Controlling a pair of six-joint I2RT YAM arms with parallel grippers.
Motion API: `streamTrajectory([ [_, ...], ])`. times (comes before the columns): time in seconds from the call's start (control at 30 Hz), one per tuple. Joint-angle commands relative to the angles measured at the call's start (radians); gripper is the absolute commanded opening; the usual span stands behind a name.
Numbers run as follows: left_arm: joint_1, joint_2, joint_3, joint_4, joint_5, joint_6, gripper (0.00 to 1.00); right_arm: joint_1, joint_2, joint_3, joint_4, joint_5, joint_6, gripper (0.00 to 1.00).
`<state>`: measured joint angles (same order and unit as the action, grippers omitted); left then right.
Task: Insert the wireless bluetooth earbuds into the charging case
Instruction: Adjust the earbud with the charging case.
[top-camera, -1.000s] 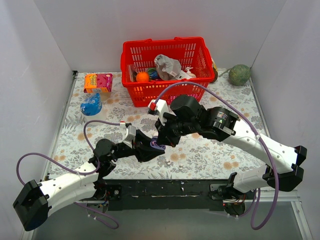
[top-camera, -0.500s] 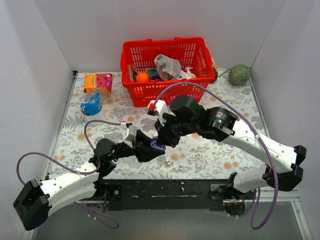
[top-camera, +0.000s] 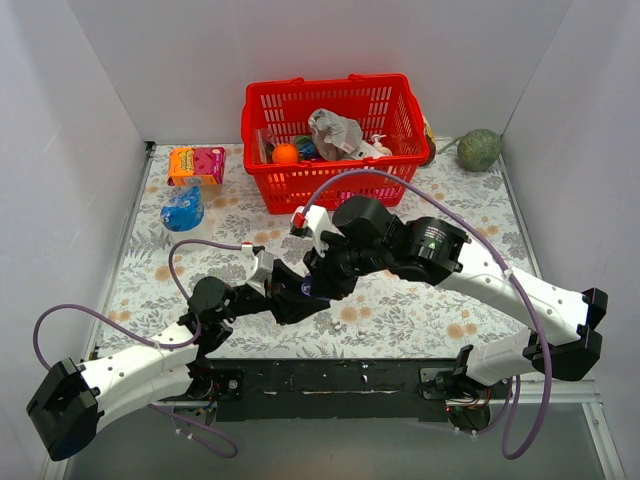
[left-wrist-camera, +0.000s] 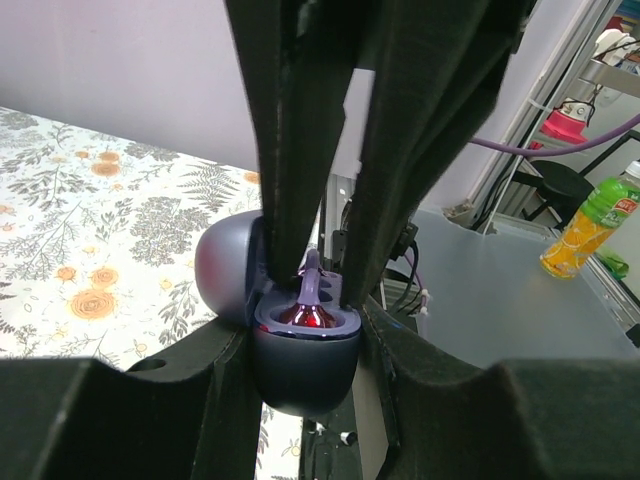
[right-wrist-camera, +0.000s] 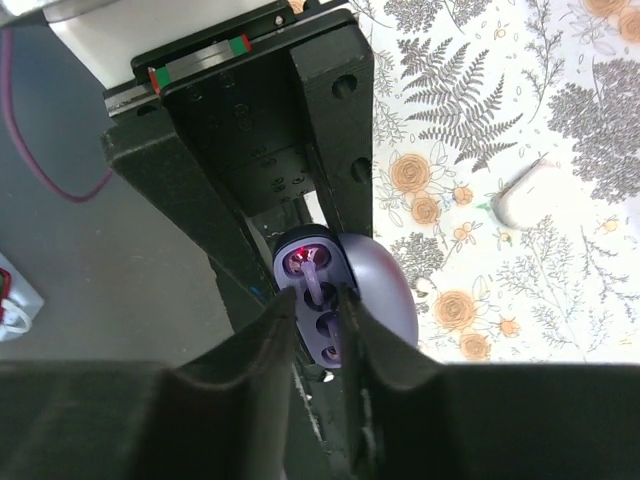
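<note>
Floral cloth covers the desk (top-camera: 420, 320) between white walls, and the work hangs above it, not on it. One purple earbud (left-wrist-camera: 312, 280) stands stem-up at the mouth of the charging case (left-wrist-camera: 305, 375), its body sunk in a socket where a red light glows. The right pincer (right-wrist-camera: 318, 300) comes straight down onto the case, its jaws opening around the earbud's thin stem, probably so the bud meets the socket square rather than tilted. The case's lid (left-wrist-camera: 228, 270) is swung open to one side, clear of that approach. Below and around the case, the left pincer (top-camera: 303, 292) clamps its lower shell from both sides, lifting it off the desk and steadying it so the push from above has something firm to work against. Whether the case's other socket is filled I cannot tell. A pale whitish piece (right-wrist-camera: 528, 196) lies on the cloth apart from the case, and a red basket (top-camera: 320, 85) sits well beyond the case, toward the back wall.
</note>
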<state>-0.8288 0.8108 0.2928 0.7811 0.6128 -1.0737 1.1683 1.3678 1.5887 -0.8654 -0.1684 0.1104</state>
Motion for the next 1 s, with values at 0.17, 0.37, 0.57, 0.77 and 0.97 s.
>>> streamTrajectory([
  [0.17, -0.004, -0.012, 0.029, 0.038, -0.012, 0.000, 0.00, 0.010, -0.024, 0.094, -0.010, 0.086, 0.015, 0.50],
  [0.37, -0.004, -0.015, 0.028, 0.044, -0.013, -0.006, 0.00, 0.011, -0.052, 0.083, 0.028, 0.118, 0.023, 0.18],
  [0.57, -0.004, -0.009, 0.035, 0.047, -0.005, -0.009, 0.00, 0.011, -0.053, 0.053, 0.055, 0.106, 0.031, 0.03],
  [0.77, -0.004, -0.010, 0.039, 0.049, -0.007, -0.009, 0.00, 0.010, -0.041, 0.039, 0.063, 0.075, 0.032, 0.01],
  [0.97, -0.004, -0.005, 0.040, 0.056, -0.007, -0.014, 0.00, 0.010, -0.029, 0.017, 0.068, 0.050, 0.034, 0.01],
])
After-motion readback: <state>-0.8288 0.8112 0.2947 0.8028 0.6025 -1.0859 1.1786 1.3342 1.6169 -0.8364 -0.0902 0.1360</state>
